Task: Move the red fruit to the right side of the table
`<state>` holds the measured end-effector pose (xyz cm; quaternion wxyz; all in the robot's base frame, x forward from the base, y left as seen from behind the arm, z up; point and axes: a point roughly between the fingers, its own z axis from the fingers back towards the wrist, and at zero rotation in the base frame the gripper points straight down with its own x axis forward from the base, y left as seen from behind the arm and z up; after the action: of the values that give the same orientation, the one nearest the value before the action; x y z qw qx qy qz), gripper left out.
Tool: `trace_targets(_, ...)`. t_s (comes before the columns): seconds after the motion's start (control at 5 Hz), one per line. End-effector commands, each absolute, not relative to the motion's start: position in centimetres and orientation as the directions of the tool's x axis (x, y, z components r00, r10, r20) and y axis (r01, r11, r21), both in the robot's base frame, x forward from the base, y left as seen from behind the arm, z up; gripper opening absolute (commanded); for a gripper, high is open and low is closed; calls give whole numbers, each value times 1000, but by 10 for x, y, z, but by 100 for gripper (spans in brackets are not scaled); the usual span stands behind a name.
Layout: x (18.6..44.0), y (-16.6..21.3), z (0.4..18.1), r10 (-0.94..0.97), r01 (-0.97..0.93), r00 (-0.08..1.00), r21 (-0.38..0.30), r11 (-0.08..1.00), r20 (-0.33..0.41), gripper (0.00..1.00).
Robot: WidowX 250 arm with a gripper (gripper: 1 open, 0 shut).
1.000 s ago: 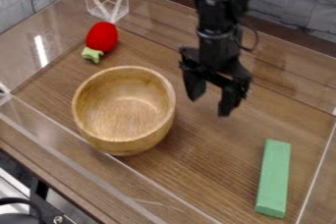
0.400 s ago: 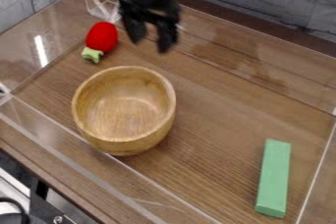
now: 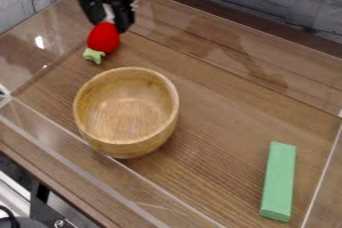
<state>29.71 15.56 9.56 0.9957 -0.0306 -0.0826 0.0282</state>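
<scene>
The red fruit (image 3: 103,38), a small strawberry-like toy, lies on the brown wood-grain surface (image 3: 227,82) with its light green leafy cap (image 3: 94,56) turned toward the near edge. It sits in the far left part of the surface, just beyond the rim of the wooden bowl and a little to that bowl's left, apart from it.

Directly above and slightly behind the strawberry hangs the claw (image 3: 107,10), dark and pointing down. Its two fingers stand spread wide, with nothing held between them; the finger tips reach down just past the top of the fruit, and whether one of them touches it cannot be told from this view.

The round light wooden bowl (image 3: 126,111) stands upright, mouth up, nearer the camera than the strawberry, and shows only its bare inside.

A flat green rectangular block (image 3: 278,180) lies well apart from the strawberry, on the far side of the bowl from it, toward the near right corner, with its long side running roughly away from the camera.

Low clear acrylic walls (image 3: 54,162) edge the surface; the strawberry lies near the left one.
</scene>
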Motion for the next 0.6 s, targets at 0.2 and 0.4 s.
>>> trace_targets(0.2, 311, 173, 93, 71, -66, 976, -34, 997, 207, 100)
trace_targets(0.4, 315, 177, 83, 79, -73, 976, -35, 997, 203, 100)
